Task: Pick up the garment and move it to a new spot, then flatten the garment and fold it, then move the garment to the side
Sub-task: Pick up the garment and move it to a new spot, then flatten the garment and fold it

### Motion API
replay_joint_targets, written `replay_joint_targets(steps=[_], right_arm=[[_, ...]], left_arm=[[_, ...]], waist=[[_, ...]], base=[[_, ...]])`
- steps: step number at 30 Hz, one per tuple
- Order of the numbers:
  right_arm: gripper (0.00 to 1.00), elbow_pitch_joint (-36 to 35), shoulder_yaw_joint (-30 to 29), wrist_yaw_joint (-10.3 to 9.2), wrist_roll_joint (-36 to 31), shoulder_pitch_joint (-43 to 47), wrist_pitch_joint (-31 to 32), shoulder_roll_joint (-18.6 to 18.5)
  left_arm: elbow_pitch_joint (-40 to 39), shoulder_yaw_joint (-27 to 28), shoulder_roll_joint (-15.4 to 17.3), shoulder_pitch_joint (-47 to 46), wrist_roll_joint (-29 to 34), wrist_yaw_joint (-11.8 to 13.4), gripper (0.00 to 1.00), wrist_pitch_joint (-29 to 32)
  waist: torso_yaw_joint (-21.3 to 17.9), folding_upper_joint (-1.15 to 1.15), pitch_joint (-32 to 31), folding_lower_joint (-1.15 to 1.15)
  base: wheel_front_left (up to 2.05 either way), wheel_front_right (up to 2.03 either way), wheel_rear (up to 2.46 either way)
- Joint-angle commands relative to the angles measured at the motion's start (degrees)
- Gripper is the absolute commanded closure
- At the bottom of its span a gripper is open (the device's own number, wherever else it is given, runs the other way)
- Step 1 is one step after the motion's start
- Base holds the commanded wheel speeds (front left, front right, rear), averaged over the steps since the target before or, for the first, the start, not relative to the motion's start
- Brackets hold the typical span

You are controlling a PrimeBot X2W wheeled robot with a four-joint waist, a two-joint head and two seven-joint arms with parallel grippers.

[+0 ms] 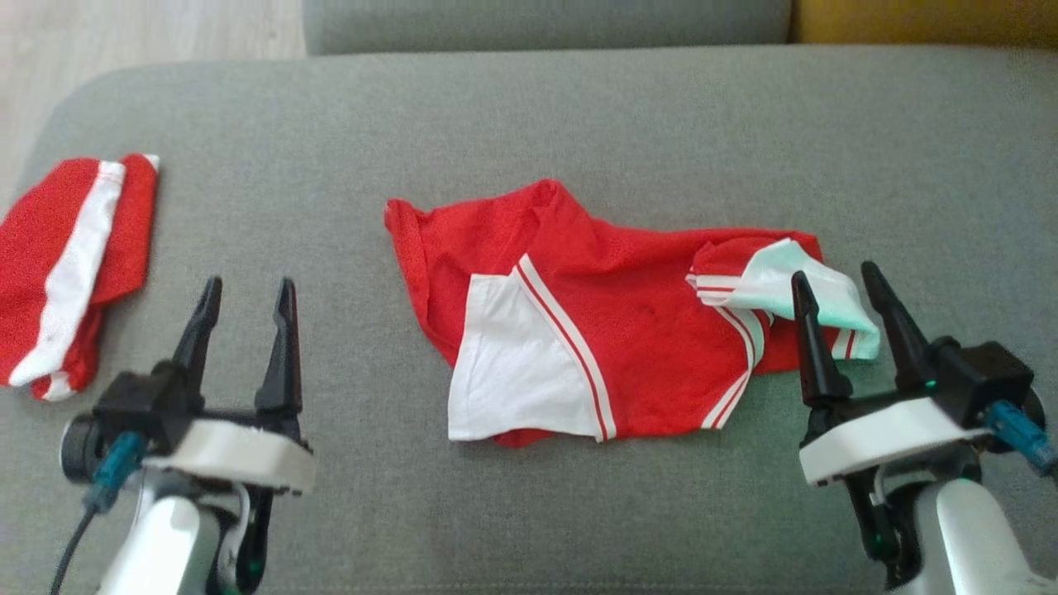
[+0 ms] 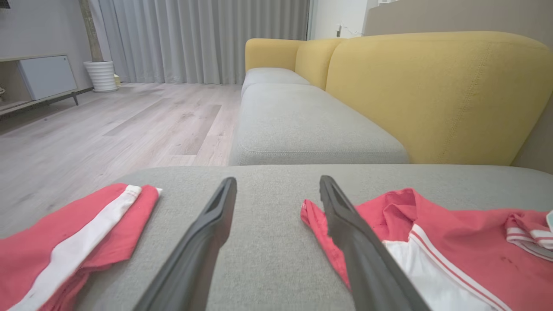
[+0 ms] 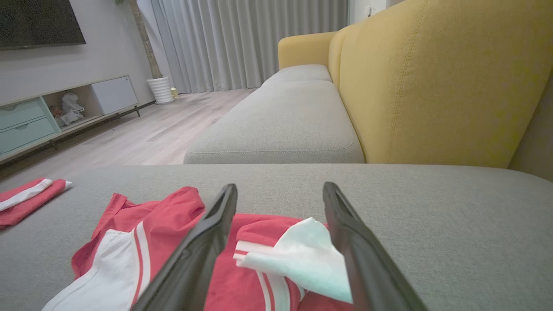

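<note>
Red mesh-like cloth with white side panels and striped trim: found the garment (image 1: pixel 612 330) rumpled at the middle of the grey sofa cushion (image 1: pixel 529 107) in the head view, with one pale corner (image 1: pixel 785 289) turned over at its right end. Judged it light, limp and free of any stiff part, likely to sag and drag if lifted by one point alone. Noted a second red-and-white piece (image 1: pixel 66 264) folded at the cushion's left edge, well apart. Saw the left gripper (image 1: pixel 250 285) spread wide and empty over bare cushion between the two pieces. Saw the right gripper (image 1: pixel 833 273) likewise spread, tips over the turned corner, pinching nothing.

In the left wrist view, looked along the parted fingers (image 2: pixel 203 242) to bare cushion, with the garment's near hem just beside the finger on that view's right. Reckoned that hem a fair place to take hold.

In the right wrist view, caught the pale corner (image 3: pixel 302 255) lying between the open fingers. Reckoned it the handiest grip for that side, being a loose flap raised off the cloth beneath. Made out no brand, label or readable writing anywhere.
</note>
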Motion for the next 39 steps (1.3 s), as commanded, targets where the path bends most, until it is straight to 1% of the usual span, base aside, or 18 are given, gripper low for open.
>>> replay_joint_targets(steps=[1, 9, 18, 26, 39], right_arm=[[0.0, -1.67, 1.17, 0.44, -0.2, 0.38, 0.19, -0.27], [0.0, -1.93, 0.69, 0.44, -0.1, 3.59, 0.59, -0.27], [0.0, -3.21, 0.21, 0.44, 0.38, 6.96, 1.48, -0.27], [0.0, -4.66, 0.25, 0.44, -0.05, 7.82, 2.02, -0.27], [0.0, -5.38, 0.26, 0.44, 0.09, 7.96, 2.5, -0.27]], left_arm=[[-1.73, 2.56, 1.15, -0.77, 0.05, -0.52, 0.0, -0.69], [-1.11, 2.49, 0.64, 3.16, 0.6, -1.43, 0.0, -0.69], [-0.38, 2.09, 1.11, 5.78, 0.32, -1.5, 0.0, -0.25], [0.19, 2.37, 1.95, 6.14, -0.03, -1.09, 0.0, 0.39], [-0.03, 2.1, 2.23, 5.93, 0.38, -0.27, 0.0, 0.19]], waist=[[0.2, 0.0, -1.59, 0.0], [-0.45, 0.0, -4.85, 0.0], [-0.75, 0.0, -7.68, 0.0], [-1.03, 0.0, -8.22, 0.0], [-1.15, 0.0, -7.85, 0.0]], base=[[0.0, 0.0, 0.0], [0.0, 0.0, 0.0], [0.0, 0.0, 0.0], [0.0, 0.0, 0.0], [0.0, 0.0, 0.0]])
